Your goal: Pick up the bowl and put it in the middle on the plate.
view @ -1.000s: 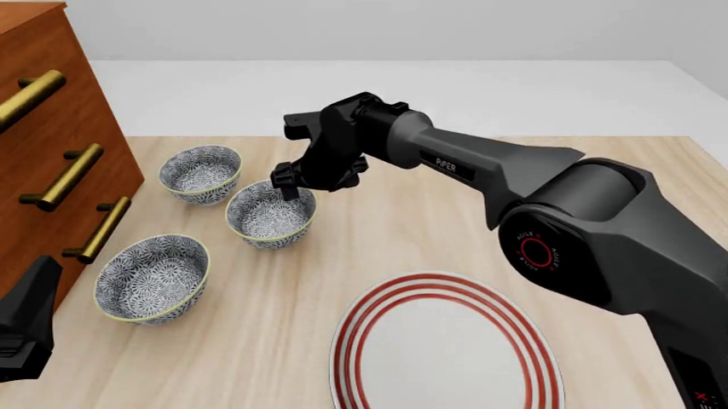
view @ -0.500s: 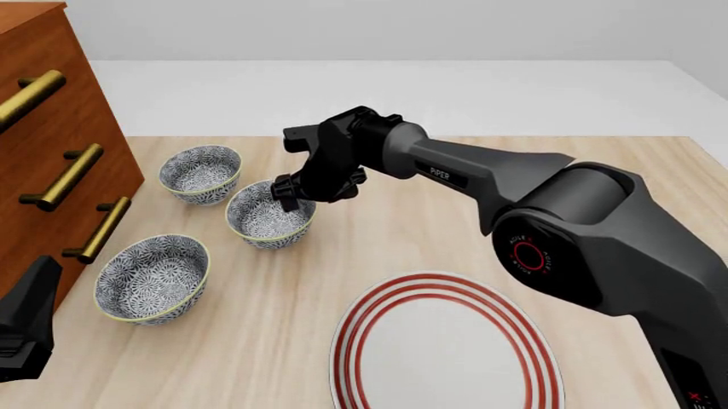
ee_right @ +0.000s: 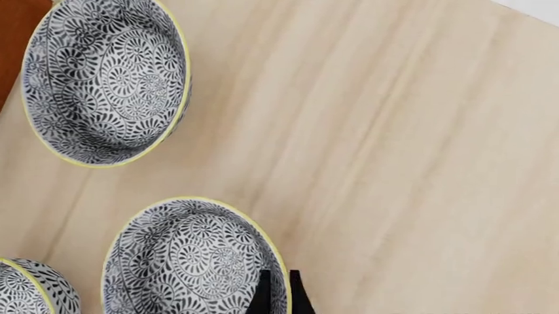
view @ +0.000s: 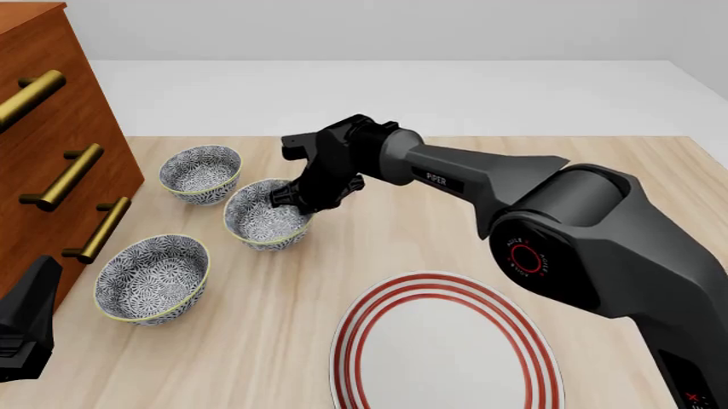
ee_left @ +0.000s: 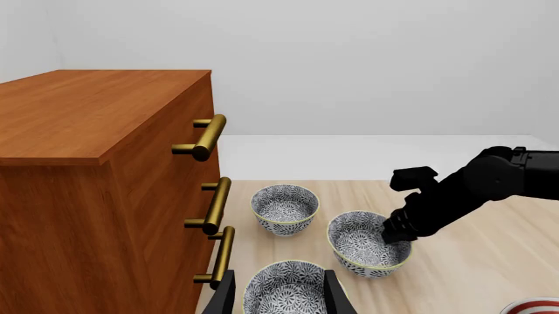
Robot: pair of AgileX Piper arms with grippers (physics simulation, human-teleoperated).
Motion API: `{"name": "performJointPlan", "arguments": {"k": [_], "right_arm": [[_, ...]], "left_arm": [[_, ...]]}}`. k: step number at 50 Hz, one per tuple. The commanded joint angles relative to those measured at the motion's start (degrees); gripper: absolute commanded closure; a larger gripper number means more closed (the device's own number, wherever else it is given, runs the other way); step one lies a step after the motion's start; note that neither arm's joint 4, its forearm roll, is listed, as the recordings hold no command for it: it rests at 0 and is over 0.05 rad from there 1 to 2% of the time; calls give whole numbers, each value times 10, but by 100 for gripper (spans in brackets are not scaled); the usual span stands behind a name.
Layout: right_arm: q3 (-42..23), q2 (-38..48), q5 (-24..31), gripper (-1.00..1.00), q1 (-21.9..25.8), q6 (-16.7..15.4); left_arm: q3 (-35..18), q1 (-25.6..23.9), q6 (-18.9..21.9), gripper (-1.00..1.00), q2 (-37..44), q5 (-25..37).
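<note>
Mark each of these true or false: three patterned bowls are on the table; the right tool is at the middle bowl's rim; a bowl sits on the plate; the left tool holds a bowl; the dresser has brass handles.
1. Three bowls on the table: true.
2. Right tool at the rim of the middle bowl: true; its fingers straddle the rim.
3. A bowl sits on the plate: false; no bowl is on it.
4. Left tool holds a bowl: false; it is open, with the near bowl on the table.
5. Dresser has brass handles: true.

Right arm stretched far forward, right hand (view: 289, 199) tipped down, fingers nearly together, left hand (ee_left: 277, 297) parted
</note>
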Motion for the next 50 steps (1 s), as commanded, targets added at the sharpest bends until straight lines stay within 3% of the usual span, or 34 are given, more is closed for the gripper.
{"name": "performJointPlan", "arguments": {"k": [1,16,25,32,43,50], "right_arm": [[15,-12,-8,100,7,-9],[47,-42,-25,100,-7,-18],[119,-132,-55,100,-33,-32],[210,-228,-78,100,-37,-19],[412,-491,-100,100,-67,-15],[522,-607,-100,100,-87,-13]], "left_arm": [[0,0,0,-100,0,0],[0,0,0,-100,0,0],[0,0,0,-100,0,0],[0,0,0,-100,0,0],[0,0,0,-100,0,0],[0,0,0,-100,0,0]]}}
